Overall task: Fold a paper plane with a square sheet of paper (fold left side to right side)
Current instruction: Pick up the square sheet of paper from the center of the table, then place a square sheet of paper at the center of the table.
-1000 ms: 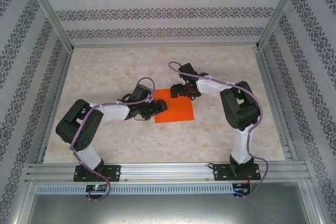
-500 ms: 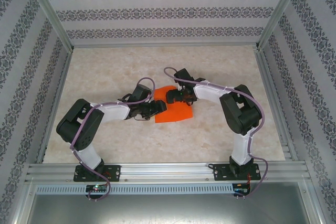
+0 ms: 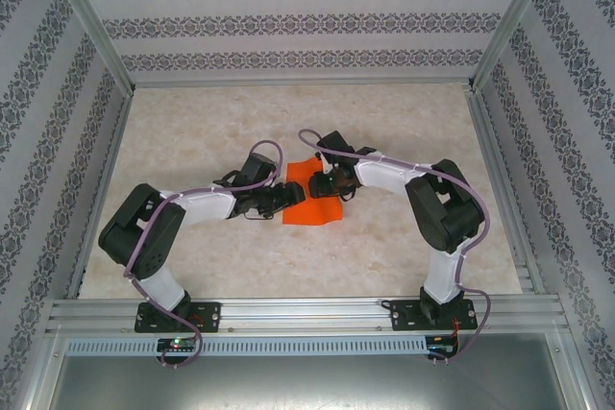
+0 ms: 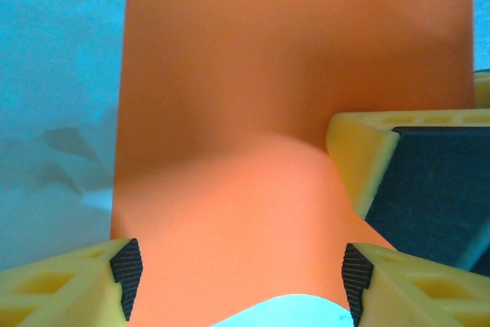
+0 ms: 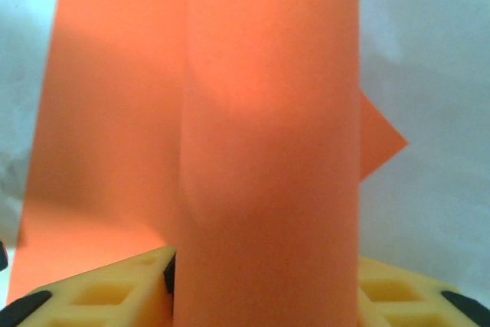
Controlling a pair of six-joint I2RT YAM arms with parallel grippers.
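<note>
Arching orange square sheet of paper

I read this as a robotics lab test cell. The left arm and right arm I drive are bolted to an aluminium rail at the near edge of a table with a marble-look top. Bare aluminium posts frame the cell. Its walls are flat panels printed with bands of dark ornament, like a staged backdrop. Purple cables run along the arms, and a slotted cable duct sits just below the rail.
</note>
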